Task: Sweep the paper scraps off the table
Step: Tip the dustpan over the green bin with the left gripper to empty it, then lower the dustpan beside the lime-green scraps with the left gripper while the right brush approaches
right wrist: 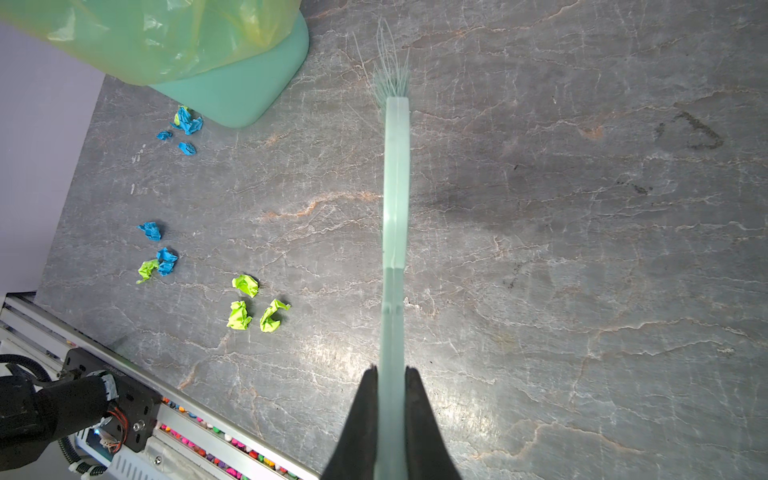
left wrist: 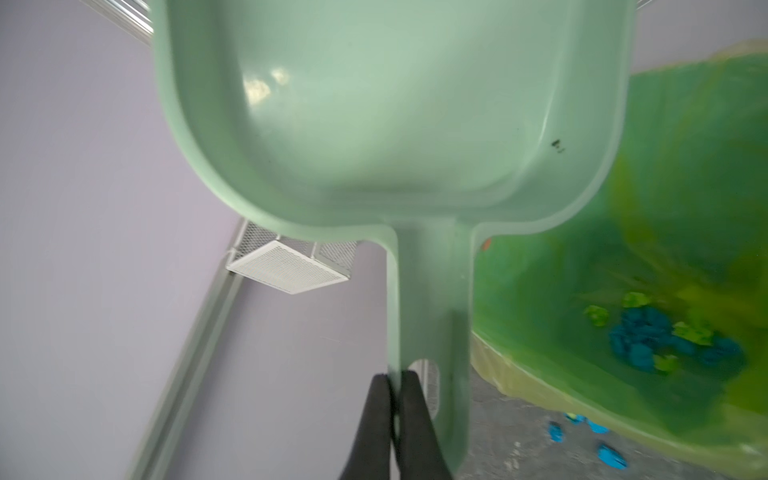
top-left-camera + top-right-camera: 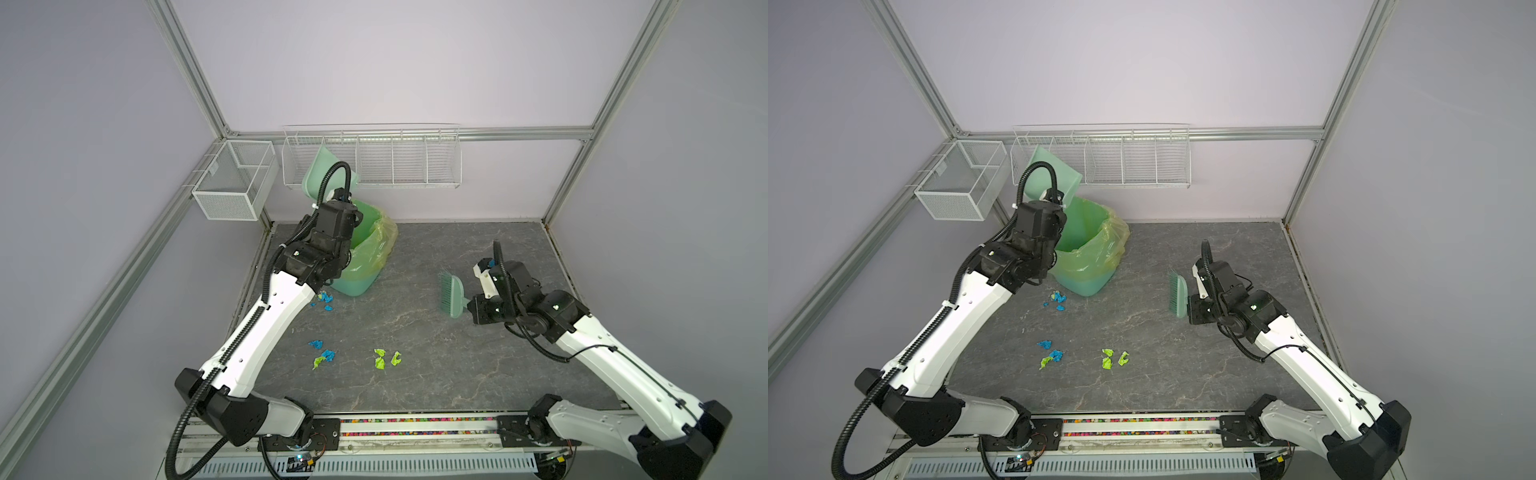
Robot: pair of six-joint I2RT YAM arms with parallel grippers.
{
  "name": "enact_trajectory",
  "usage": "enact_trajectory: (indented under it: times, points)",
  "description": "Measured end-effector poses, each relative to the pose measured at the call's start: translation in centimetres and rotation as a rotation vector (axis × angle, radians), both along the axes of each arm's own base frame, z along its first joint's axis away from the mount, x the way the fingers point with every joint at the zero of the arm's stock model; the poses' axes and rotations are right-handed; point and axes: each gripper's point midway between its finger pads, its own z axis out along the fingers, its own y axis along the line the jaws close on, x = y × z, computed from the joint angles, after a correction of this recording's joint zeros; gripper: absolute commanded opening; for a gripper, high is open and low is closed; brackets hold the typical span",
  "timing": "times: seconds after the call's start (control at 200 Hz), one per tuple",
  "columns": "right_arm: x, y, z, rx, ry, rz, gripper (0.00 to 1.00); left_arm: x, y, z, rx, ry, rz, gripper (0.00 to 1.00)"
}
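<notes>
The left claw (image 2: 392,379) is pinching the handle of the dustpan (image 2: 395,104), jaws narrow on its thin edge, and is holding the pan raised and tipped above the bin (image 3: 368,249). The pan is looking empty in the left wrist view, while blue and green wads are lying inside the bin's bag, so the emptying step is probably finishing. The right claw (image 1: 392,374) is gripping the brush (image 1: 397,187) by its handle and is holding it over bare table, apparently clear of the surface.

More paper scraps (image 1: 245,307) are lying on the table (image 3: 478,365): three lime wads toward the front middle, a blue and lime group just to their left, and a few blue bits right beside the bin's base. The next move is likely calling for lowering the pan flat onto the table near one group and drawing the brush across to push the wads in.

Room is looking generous across the middle and right of the table, giving the brush an open path to the lime wads. The blue bits are sitting tight between the bin and the left table edge, under the left arm, so sweeping there is looking cramped. The front rail (image 3: 415,422) is lying near the lime wads, so a stroke toward it is risking pushing them off
</notes>
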Motion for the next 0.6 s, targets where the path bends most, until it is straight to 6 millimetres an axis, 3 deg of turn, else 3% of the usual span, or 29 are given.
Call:
enact_trajectory:
  times: [0.37, 0.6]
  points:
    - [-0.5, 1.7, -0.1, 0.071, 0.050, 0.031, 0.07, -3.1, -3.3, -5.2, -0.316, 0.273, -0.144, 0.00]
    - [-2.4, 5.4, -0.2, 0.155, 0.116, 0.142, 0.07, -6.0, -4.9, -5.7, -0.456, 0.368, -0.225, 0.00]
